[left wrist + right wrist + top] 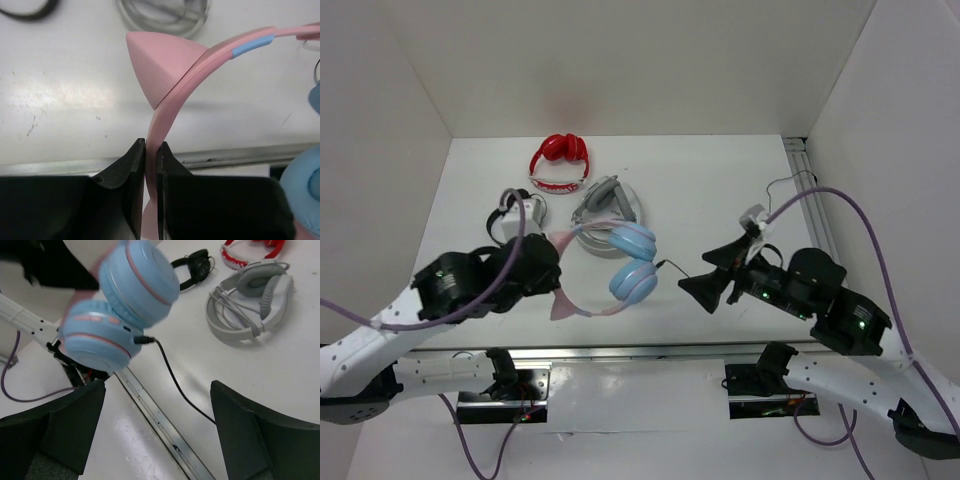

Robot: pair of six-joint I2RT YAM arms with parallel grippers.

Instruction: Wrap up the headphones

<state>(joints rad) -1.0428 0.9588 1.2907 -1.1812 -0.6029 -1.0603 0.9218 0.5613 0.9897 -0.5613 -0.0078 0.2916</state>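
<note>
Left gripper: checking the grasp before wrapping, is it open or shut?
Shut. The left gripper pinches the headphones' pink headband from both sides, no gap.

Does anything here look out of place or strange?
Only the headphones: the left gripper pinches their headband, and their black cable trails loose, not wrapped.

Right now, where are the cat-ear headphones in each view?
Top external: the headphones lie mid-picture, with the band running left into the left hand.
Left wrist: the pink headband rises at centre, clamped in that hand.
Right wrist: the blue ear cups are upper left, blurred.
Shared landmark: the grey pair, only partly visible at the left wrist view's top edge.
</note>
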